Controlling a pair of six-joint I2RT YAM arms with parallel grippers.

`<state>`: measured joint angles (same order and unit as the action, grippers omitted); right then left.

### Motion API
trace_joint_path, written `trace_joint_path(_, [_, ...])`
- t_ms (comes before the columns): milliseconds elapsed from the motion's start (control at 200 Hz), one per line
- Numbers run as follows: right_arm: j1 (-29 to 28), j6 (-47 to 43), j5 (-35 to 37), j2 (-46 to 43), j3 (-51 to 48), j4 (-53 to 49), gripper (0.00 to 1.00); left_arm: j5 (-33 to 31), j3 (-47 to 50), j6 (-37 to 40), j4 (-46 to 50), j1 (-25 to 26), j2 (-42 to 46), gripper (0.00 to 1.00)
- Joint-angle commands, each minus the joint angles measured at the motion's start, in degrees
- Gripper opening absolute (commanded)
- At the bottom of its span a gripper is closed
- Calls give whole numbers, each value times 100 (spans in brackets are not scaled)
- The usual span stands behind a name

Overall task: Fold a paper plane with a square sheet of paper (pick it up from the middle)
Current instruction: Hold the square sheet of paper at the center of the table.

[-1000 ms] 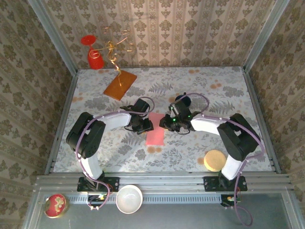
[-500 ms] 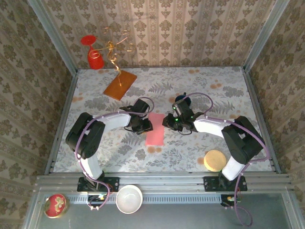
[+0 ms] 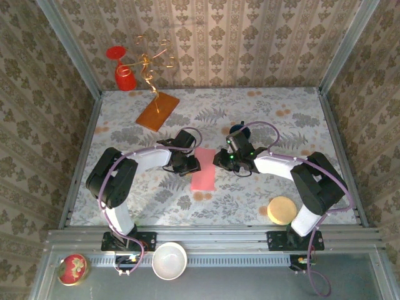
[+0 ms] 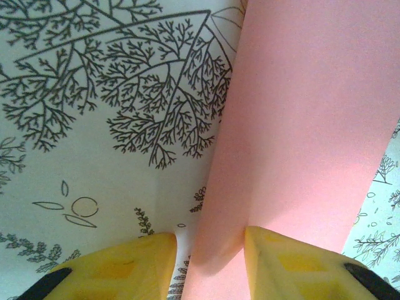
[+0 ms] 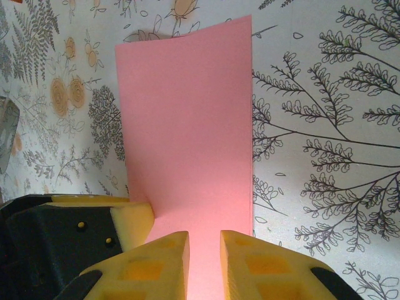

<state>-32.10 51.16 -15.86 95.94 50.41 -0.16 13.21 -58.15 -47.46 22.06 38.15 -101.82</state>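
The sheet of paper [image 3: 204, 170] is thin, smooth and pink. It looks like a long rectangle with straight edges and sharp corners, and it lies in the middle of the table [image 3: 284, 128], between the two arms. Its far end curls up a little off the cloth. The left gripper [image 4: 210, 245] has chunky yellow fingers, and they stand partly open. One finger is over the cloth and the other is over the pink sheet, so the paper's long edge runs up between them, and nothing is pinched. The right gripper [image 5: 204, 241] has the same yellow fingers, with just a narrow gap left between them. They sit at the paper's right edge and pink shows through the gap, but I cannot tell if they press on it. The table cloth is white with grey ferns and orange flowers. Far back lies a flat orange-brown board [image 3: 157, 110], with a red cup [image 3: 125, 77] and curly gold wire [image 3: 150, 62] behind it. A round tan disc [image 3: 281, 210] sits near the right arm's base.
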Motion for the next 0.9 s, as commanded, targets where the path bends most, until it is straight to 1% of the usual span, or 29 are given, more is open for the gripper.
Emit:
trace_joint_path(0, [29, 11, -72, 47, -69, 66, 23, 85, 269, -123, 345, 33, -487, 37])
trace_joint_path(180, [-4, -18, -263, 192, 5, 114, 22, 129, 268, -149, 361, 32, -566, 38])
trace_joint_path(615, [-138, -94, -777, 652, 286, 222, 18, 201, 313, -150, 282, 42, -616, 38])
trace_joint_path(895, [-148, -141, -954, 957, 485, 220, 16, 190, 325, -114, 300, 43, -628, 38])
